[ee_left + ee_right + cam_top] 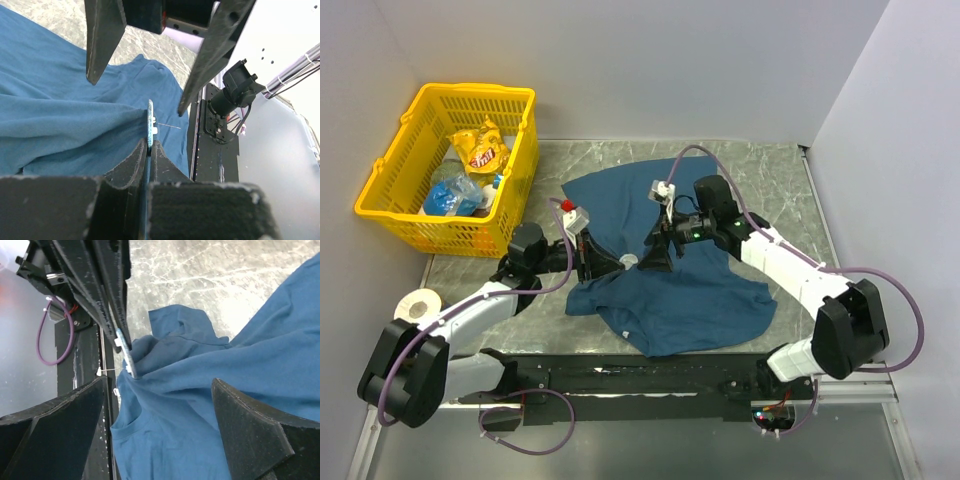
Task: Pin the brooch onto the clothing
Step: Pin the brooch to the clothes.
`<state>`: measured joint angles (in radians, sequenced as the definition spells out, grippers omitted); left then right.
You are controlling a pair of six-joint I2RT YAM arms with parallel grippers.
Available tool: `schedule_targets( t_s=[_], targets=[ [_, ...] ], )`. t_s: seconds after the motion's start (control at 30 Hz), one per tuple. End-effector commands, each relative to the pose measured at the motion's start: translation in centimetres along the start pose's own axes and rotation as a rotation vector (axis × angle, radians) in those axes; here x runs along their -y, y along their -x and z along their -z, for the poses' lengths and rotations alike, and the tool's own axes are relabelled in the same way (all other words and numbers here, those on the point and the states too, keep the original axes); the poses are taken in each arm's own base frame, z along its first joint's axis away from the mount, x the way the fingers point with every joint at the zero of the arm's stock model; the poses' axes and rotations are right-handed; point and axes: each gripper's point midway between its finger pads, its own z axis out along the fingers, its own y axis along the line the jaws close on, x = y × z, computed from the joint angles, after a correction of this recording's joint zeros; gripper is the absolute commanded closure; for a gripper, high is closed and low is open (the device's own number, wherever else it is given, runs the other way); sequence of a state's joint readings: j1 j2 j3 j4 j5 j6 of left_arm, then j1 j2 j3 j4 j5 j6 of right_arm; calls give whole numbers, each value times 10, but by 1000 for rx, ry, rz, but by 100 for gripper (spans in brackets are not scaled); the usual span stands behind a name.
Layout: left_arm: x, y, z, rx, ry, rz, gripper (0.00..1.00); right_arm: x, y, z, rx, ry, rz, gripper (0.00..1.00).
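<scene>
The left tool (pixel 149 146) is pinching the brooch (pixel 150 117) edge-on against a raised fold of the clothing (pixel 60 125); the right tool (pixel 159 384) is hovering wide open close by.

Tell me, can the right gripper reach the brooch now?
Probably yes: the right gripper is open with the brooch just ahead, held edge-on by the left gripper; only bunched shirt crowds one side.

Yellow plastic lattice basket (pixel 460 238) w/ handles, far-left on grey marbled tabletop (pixel 760 170). Inside: yellow crinkly snack bag (pixel 483 150), blue-and-clear packet (pixel 448 198). White tape roll (pixel 420 305) near basket's front corner. Black mounting rail (pixel 640 378) along near edge.
</scene>
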<state>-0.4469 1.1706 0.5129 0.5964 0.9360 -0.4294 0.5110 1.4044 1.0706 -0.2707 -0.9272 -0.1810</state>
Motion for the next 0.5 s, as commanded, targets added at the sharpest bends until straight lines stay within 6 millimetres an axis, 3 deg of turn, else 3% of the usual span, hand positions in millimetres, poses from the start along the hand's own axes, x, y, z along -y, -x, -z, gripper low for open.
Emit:
schedule_targets(
  t_s=[0.0,0.47],
  targets=[
    [14,26,-1,49,-43,-96,99,9,0,-5,-6,-2,-24,8],
    [14,26,-3,46,-54,-83,99,11,15,-13,24,35,-14,13]
  ],
)
